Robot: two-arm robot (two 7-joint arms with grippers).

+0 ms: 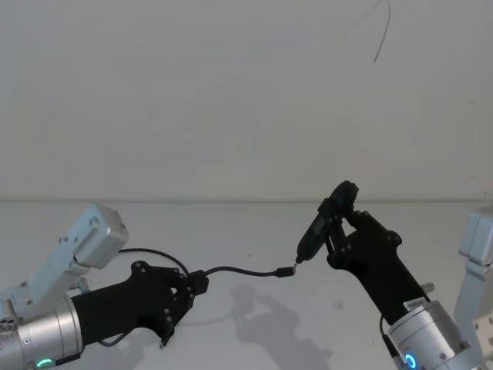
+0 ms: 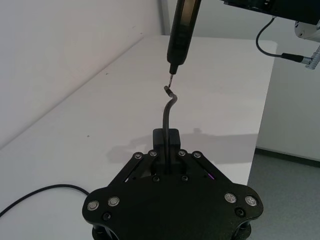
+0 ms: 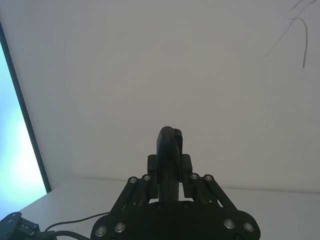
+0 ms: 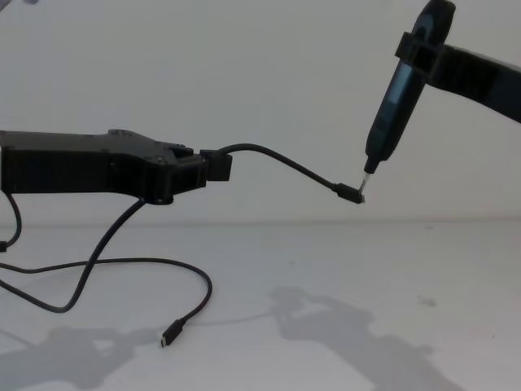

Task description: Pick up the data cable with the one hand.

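Observation:
My left gripper (image 1: 199, 282) is shut on the data cable (image 1: 239, 269) near one end and holds it above the white table (image 4: 366, 285). That end sticks out past the fingers (image 2: 167, 137) toward the right, ending in a small plug (image 4: 352, 193). The rest of the data cable (image 4: 106, 265) droops to the table, with its other plug (image 4: 169, 336) lying flat there. My right gripper (image 1: 339, 212) is shut on a black pen-shaped tool (image 4: 395, 102). The tool's thin metal tip meets the raised plug.
A plain white wall stands behind the table, with a thin dark line (image 1: 381, 31) high on it. In the left wrist view the table's edge (image 2: 260, 115) drops to the floor. A short black lead with a silver plug (image 2: 300, 57) hangs by the right arm.

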